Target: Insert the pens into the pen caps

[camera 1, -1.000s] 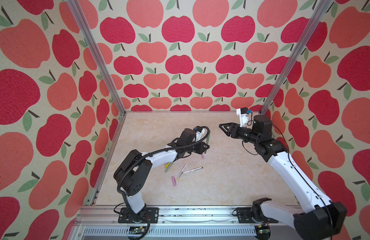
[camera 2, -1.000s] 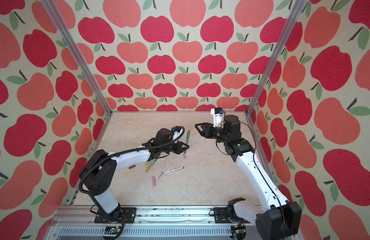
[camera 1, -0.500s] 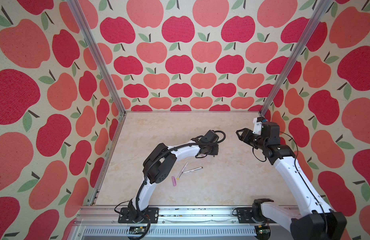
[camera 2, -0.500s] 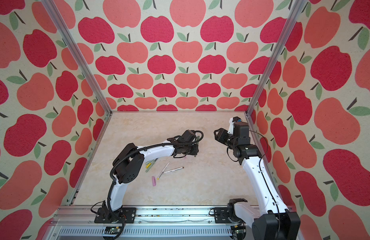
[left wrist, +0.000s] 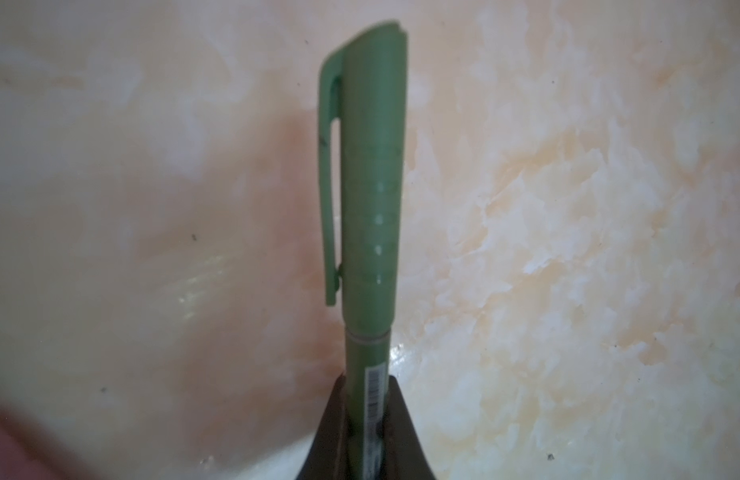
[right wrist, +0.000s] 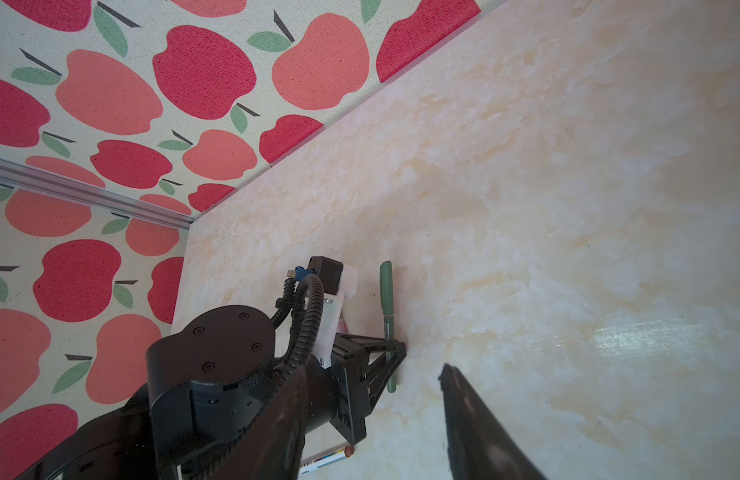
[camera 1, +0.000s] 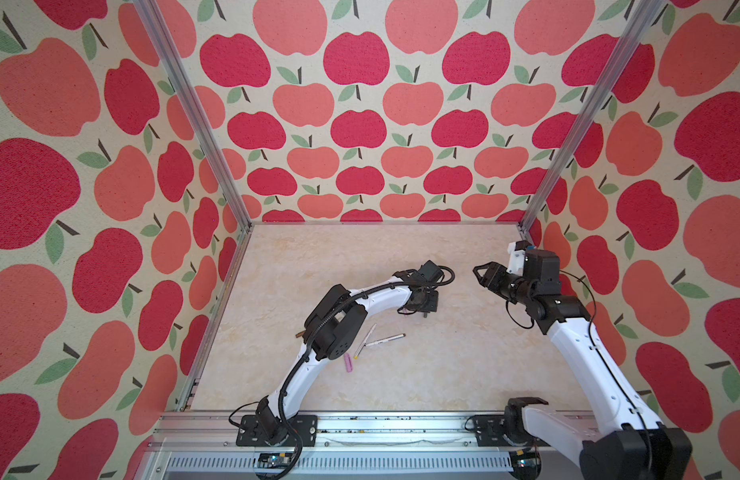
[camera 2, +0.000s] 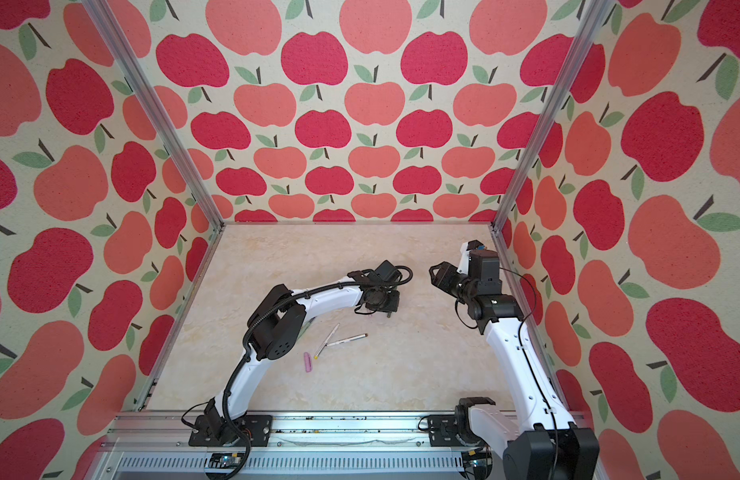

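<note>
My left gripper (camera 1: 422, 305) (camera 2: 384, 305) is shut on a dark green pen (left wrist: 366, 345) that wears a dark green cap (left wrist: 368, 166). The right wrist view shows that capped pen (right wrist: 387, 299) lying level, close over the table, in the left gripper's fingers (right wrist: 384, 357). My right gripper (camera 1: 480, 274) (right wrist: 372, 374) hangs open and empty to its right, pointing at it. Two white pens (camera 1: 368, 334) (camera 1: 387, 338) and a pink cap (camera 1: 349, 362) lie near the table's middle. A brown cap (camera 1: 298, 333) peeks out beside the left elbow.
Apple-patterned walls close in the marble-look table (camera 1: 360, 257) on three sides, with metal posts (camera 1: 538, 199) in the far corners. A metal rail (camera 1: 380, 419) with both arm bases runs along the front. The left arm's elbow (camera 1: 335, 328) hangs over part of the pen pile.
The left arm swung right and lowered the green pen toward the table. The right gripper drew back to the right and stays open.
</note>
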`<control>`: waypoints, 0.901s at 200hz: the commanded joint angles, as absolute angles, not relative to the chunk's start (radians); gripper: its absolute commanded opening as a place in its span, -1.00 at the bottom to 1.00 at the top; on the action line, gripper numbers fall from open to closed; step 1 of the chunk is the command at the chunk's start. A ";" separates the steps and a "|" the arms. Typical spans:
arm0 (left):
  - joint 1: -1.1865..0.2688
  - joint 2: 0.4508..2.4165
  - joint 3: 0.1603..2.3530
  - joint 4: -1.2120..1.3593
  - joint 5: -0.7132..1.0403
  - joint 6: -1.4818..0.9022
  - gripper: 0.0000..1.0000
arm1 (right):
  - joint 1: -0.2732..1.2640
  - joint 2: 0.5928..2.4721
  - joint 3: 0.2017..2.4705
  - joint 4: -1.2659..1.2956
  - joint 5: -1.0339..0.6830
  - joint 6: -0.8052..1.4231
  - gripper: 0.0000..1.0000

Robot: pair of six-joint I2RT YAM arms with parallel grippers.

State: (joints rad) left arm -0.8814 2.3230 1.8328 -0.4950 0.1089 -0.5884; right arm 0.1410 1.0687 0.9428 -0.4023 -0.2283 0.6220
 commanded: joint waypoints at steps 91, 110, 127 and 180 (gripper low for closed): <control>-0.884 2.378 1.921 -0.611 0.081 -0.561 -0.51 | 0.122 1.058 0.936 -0.374 -0.264 0.643 0.09; -0.881 2.364 1.919 -0.612 0.074 -0.562 -0.47 | 0.121 1.061 0.940 -0.377 -0.267 0.640 0.09; -0.876 2.320 1.894 -0.584 0.065 -0.551 -0.34 | 0.122 1.062 0.943 -0.384 -0.273 0.634 0.10; -0.851 1.999 1.606 -0.282 0.046 -0.453 0.20 | 0.122 1.055 0.954 -0.436 -0.293 0.566 0.14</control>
State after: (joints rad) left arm -0.8700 2.1883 1.7065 -0.4557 0.0780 -0.5167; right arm 0.1276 1.0687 0.9363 -0.3889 -0.2718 0.6193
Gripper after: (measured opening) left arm 0.555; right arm 0.566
